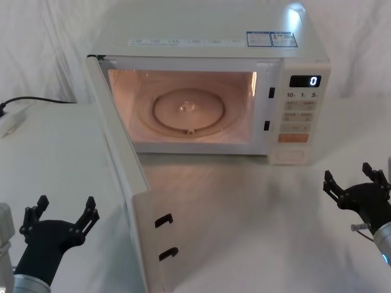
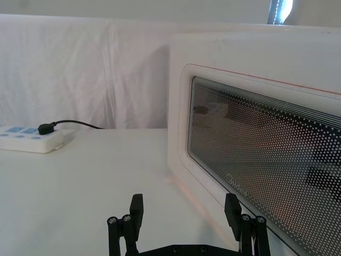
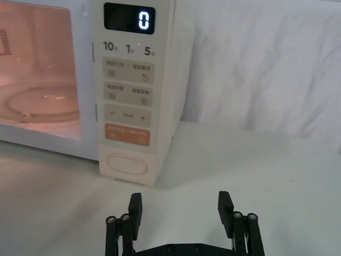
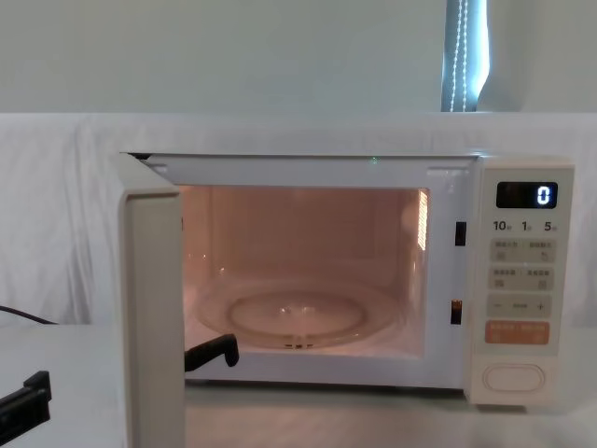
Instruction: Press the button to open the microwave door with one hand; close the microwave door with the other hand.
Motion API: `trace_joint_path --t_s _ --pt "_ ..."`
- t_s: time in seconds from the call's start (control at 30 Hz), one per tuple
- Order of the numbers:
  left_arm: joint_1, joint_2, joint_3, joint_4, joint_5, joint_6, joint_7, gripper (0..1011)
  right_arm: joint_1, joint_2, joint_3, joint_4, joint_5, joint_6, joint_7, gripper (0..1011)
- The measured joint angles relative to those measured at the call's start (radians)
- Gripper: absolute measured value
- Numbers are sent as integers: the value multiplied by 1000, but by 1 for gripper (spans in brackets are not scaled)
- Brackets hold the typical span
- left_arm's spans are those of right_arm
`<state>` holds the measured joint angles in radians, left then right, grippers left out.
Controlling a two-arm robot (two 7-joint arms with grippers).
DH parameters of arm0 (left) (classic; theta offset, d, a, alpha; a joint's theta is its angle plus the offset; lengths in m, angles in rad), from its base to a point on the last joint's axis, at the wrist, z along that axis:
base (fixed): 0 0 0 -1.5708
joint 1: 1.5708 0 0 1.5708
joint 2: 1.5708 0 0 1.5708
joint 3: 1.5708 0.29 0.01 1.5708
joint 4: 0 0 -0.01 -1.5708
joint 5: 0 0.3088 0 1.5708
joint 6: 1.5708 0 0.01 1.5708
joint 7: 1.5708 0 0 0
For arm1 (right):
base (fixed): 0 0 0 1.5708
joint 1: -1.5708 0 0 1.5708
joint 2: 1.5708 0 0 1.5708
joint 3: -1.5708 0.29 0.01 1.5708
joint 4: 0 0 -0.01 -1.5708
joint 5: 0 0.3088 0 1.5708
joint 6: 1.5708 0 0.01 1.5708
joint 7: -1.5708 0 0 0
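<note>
The cream microwave (image 1: 208,30) stands at the back of the table with its cavity lit. The microwave door (image 1: 131,201) is swung wide open toward me on the left, its dark window facing my left gripper (image 2: 184,201). That left gripper (image 1: 66,207) is open, low at the near left, just outside the door's outer face (image 2: 256,138). My right gripper (image 1: 347,171) is open at the near right, in front of and apart from the control panel. The wide pill-shaped button (image 3: 127,165) sits at the panel's bottom, beyond the right gripper (image 3: 180,200).
A glass turntable (image 1: 188,110) lies inside the cavity. A white power strip (image 2: 29,138) with a black cable rests on the table at the far left. An orange button (image 3: 127,135) sits above the pill-shaped one. White cloth hangs behind.
</note>
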<state>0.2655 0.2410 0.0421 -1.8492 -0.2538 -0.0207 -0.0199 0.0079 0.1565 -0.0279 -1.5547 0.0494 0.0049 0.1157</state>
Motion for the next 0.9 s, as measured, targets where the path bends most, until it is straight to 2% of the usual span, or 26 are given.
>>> trace_joint_path --t_s 0.07,0.2,0.9 --pt "0 0 0 0 0 0 0 1001 -1 -1 4 3 0 -2 -2 956" --pt "0 0 0 0 0 0 0 1001 -2 -1 12 5 -2 -3 -5 1002" --pt "0 0 0 0 0 0 0 1001 -4 -1 22 6 -9 -2 -10 1002"
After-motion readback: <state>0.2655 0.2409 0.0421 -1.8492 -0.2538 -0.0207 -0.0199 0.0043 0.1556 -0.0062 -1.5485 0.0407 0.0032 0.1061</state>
